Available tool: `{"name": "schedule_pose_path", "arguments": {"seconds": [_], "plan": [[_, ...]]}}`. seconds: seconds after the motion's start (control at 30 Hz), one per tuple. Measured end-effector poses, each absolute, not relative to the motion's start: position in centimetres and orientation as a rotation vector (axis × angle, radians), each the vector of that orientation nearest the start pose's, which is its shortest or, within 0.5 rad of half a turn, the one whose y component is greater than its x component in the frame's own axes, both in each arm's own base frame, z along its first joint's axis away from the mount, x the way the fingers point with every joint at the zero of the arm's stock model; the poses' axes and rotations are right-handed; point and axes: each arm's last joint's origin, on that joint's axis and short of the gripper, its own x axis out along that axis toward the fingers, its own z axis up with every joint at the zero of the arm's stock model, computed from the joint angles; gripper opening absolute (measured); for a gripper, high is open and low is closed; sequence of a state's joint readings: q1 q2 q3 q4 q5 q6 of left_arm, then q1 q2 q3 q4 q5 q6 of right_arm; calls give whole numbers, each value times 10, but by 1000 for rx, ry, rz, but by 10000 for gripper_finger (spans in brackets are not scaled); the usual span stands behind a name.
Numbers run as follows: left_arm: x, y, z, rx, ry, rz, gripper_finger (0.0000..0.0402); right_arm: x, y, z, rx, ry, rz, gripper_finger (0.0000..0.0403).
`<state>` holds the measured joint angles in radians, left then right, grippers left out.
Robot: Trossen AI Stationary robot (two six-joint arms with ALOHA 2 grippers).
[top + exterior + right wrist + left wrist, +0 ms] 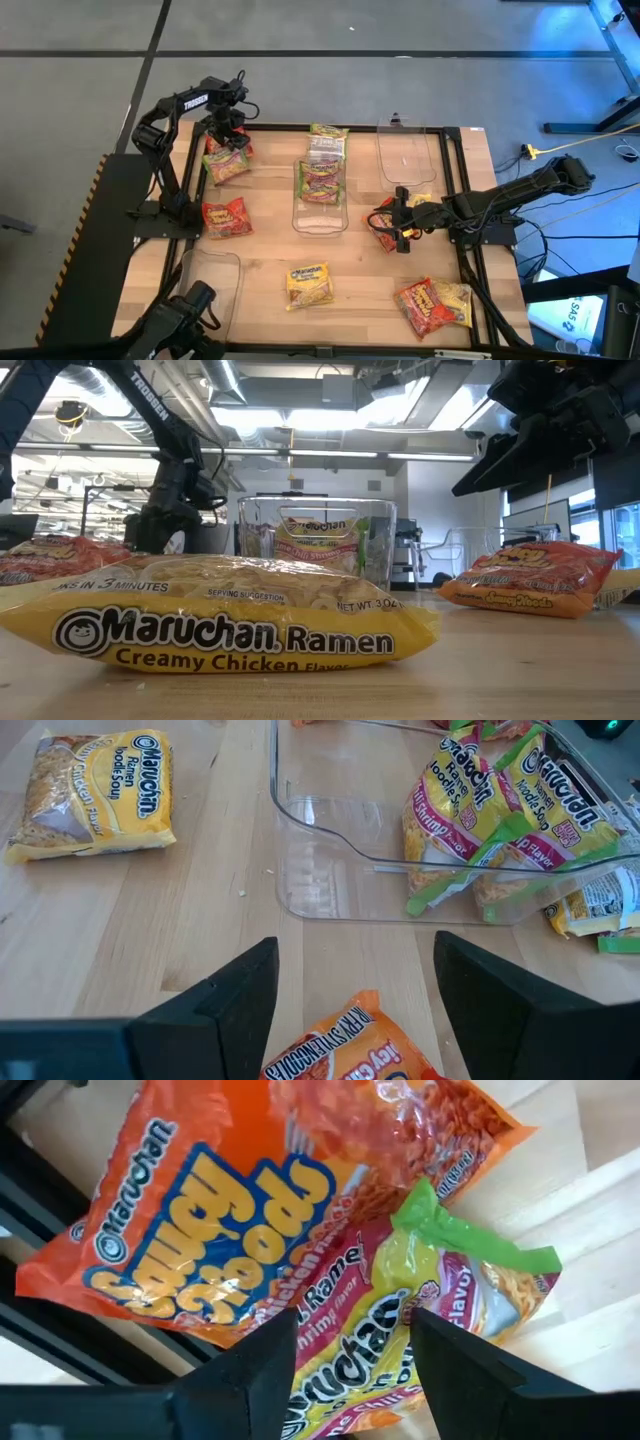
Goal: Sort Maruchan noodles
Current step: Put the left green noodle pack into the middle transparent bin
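Only the left gripper is busy with a pickup, it seems. At the far left corner of the tabletop, the left gripper hangs over a green-edged packet that lies partly on top of an orange-red packet; its fingers stand apart, one on each side of the green-edged one, and grip nothing yet. On the right side, the right gripper is well above another orange-red packet, jaws also apart and empty.

I judge the step as the approach to a grasp. The left arm next needs to come down and close on the green-edged packet alone, without dragging its orange-red neighbour, then carry it to the middle bin, where packets of that kind already lie. The right arm has a free-lying target, so simply coming down and closing should do.

Other noodles wait on the tabletop: a yellow packet near the front, and a red and a yellow one together at the front right.

From above, both grippers cover their targets, so whether the left one's fingertips touch plastic I cannot tell. The right wrist view cuts its packet off.
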<state>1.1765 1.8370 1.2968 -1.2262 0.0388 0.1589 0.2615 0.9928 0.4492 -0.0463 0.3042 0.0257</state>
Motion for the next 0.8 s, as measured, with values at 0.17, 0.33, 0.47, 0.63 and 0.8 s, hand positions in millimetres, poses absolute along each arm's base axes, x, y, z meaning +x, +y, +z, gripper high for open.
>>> {"name": "schedule_pose_path", "arguments": {"seconds": [0.17,0.33,0.47,0.63,0.8], "plan": [[119,287,188,-971,1525,658,155,191,42,196,-140,566,-49,237],[119,287,188,-967,1525,649,100,191,42,196,-140,566,-50,237],[120,287,188,-965,1516,625,49,191,42,196,-139,566,-50,237],[120,287,188,-957,1520,614,5,191,42,196,-140,566,-50,237],[123,282,190,-945,1559,604,1,191,42,196,-138,566,-51,237]]}}
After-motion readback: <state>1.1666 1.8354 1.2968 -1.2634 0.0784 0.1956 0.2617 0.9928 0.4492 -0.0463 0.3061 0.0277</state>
